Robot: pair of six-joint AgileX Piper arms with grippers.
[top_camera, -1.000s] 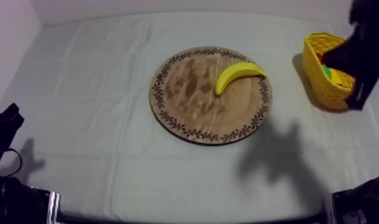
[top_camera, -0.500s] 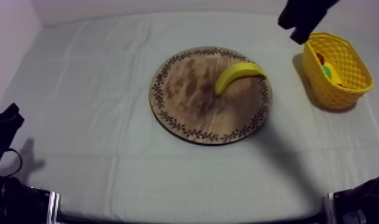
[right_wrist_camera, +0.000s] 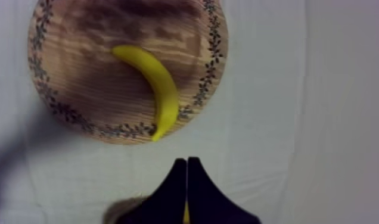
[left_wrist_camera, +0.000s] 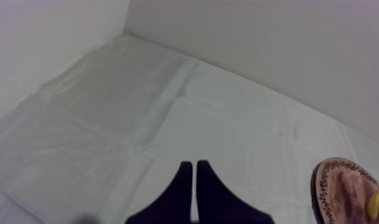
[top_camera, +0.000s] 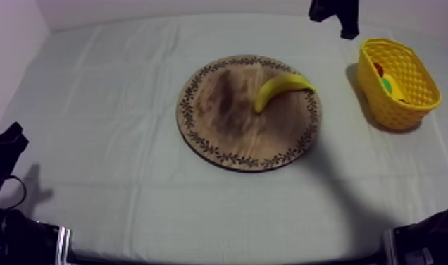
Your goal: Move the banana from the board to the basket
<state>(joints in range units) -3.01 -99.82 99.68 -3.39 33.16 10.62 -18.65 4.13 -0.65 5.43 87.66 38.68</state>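
Basket (top_camera: 390, 113): small red fruit (top_camera: 378, 69), sth green (top_camera: 387, 84) (kind unclear) | banana (top_camera: 280, 89) on board (top_camera: 223, 123)

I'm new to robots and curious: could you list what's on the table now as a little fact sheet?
banana: lying on the wooden board, near its rim
yellow basket: on the cloth, right of the board, apart from it
right end effector: shut, above the cloth beside the board, well away from the banana
left end effector: shut, far from the board
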